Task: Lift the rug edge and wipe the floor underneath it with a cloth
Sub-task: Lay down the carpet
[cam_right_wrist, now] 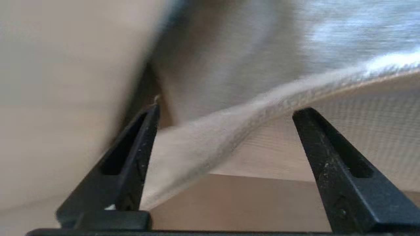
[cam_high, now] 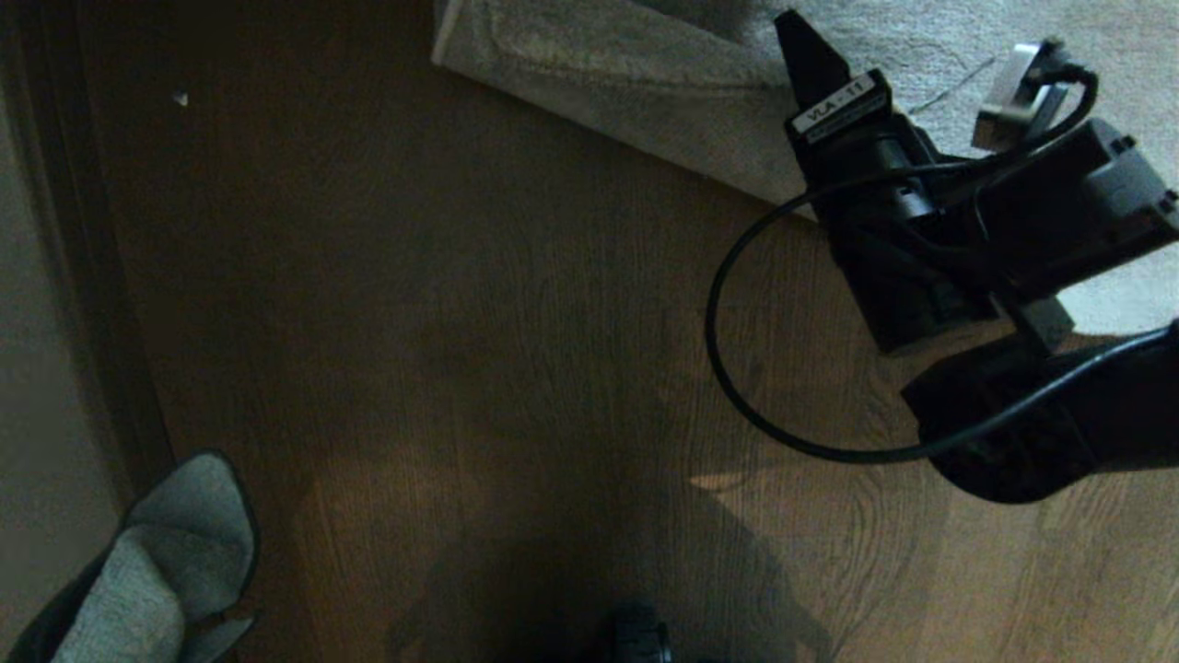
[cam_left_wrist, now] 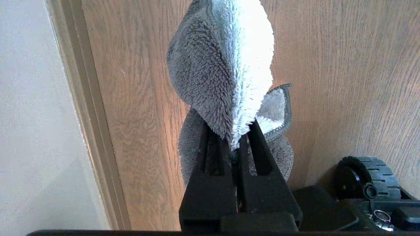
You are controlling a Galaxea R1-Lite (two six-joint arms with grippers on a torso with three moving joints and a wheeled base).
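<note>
Head view has the right hand (cam_high: 907, 69) up at the rug edge (cam_high: 599, 120), which runs slantwise across the dark wooden floor (cam_high: 461, 350), while the cloth (cam_high: 157, 562) hangs low at the left by the wall. Right wrist view shows its fingers (cam_right_wrist: 328, 157) spread wide with the rug edge (cam_right_wrist: 249, 111) lifted in a blur between them, gripped by neither. Left wrist view: the left hand (cam_left_wrist: 238, 141) is clamped tight on the cloth (cam_left_wrist: 223, 72), above the floor (cam_left_wrist: 344, 82).

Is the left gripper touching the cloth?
Touching. The left wrist view shows the left gripper shut on the cloth, its fingertips pinching a fold while the rest hangs above the floor.
</note>
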